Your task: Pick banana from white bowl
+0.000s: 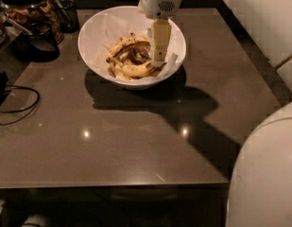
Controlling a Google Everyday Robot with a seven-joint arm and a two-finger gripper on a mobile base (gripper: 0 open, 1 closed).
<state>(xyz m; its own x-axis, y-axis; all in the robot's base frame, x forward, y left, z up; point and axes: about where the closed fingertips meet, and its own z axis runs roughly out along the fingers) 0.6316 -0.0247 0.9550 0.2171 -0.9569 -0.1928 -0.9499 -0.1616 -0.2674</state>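
The dark table fills most of the frame, with the robot's white body bulking in the lower right corner. The white bowl sits at upper centre, lined with crumpled paper; a dark glass jar stands well apart at upper left. The gripper hangs down inside the bowl's right half, its tip just beside the fruit; whether it is set wide or narrow cannot be told from this angle.

The banana lies low in the bowl towards the near side, curved, with flat peel strips heaped behind it. It is probably light and soft, and it would bruise under a hard squeeze. Its skin gives fair grip. The plump middle, taken across its width, looks the best hold, clear of the loose strips and paper.
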